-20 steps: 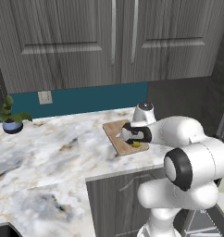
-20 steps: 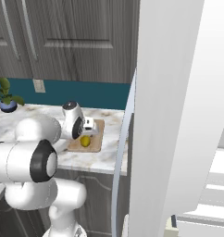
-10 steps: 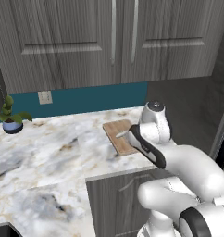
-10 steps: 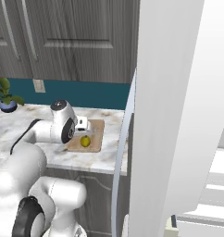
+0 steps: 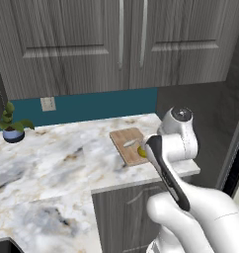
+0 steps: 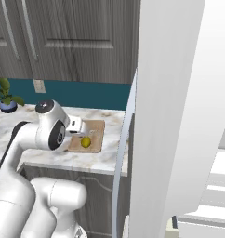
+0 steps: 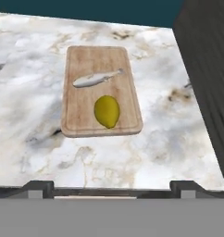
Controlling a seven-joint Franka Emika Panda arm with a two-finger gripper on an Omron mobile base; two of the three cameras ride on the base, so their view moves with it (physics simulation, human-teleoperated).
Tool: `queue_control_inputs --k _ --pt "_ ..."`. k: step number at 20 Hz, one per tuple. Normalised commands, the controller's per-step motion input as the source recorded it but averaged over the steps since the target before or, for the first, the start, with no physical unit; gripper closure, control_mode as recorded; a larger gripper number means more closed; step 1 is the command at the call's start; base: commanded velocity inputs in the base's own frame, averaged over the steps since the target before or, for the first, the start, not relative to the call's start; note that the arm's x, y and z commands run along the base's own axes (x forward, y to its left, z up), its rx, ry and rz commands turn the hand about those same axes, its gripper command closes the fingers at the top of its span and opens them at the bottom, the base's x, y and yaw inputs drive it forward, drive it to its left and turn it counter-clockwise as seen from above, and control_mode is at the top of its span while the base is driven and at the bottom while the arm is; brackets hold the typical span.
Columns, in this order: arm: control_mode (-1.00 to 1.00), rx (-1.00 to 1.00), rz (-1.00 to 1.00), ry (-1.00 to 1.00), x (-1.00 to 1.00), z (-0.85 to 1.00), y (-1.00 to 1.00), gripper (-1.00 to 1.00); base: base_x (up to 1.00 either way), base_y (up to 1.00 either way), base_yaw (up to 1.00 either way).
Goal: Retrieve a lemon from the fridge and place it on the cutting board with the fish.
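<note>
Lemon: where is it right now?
The lemon lies on the cutting board, beside the fish, toward the counter's front edge; in the right base view it sits near the fridge door.

Base views: behind the arm, left and right, facing forward and down over the counter [image 5: 52, 163]. Hand view: close above it. Shared by all: cutting board [image 7: 81, 111].

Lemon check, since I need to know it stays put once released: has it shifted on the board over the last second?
No. The lemon sits at the same spot on the board, near its front edge.
</note>
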Motion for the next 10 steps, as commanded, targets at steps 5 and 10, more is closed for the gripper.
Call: queue_control_inputs --k 5,10 --pt "-1.00 0.28 -0.17 0.11 -0.09 0.29 -0.02 -1.00 0.00 0.00 0.00" --pt "-1.00 0.28 0.02 0.07 -0.02 0.33 -0.09 -1.00 0.00 0.00 0.00"
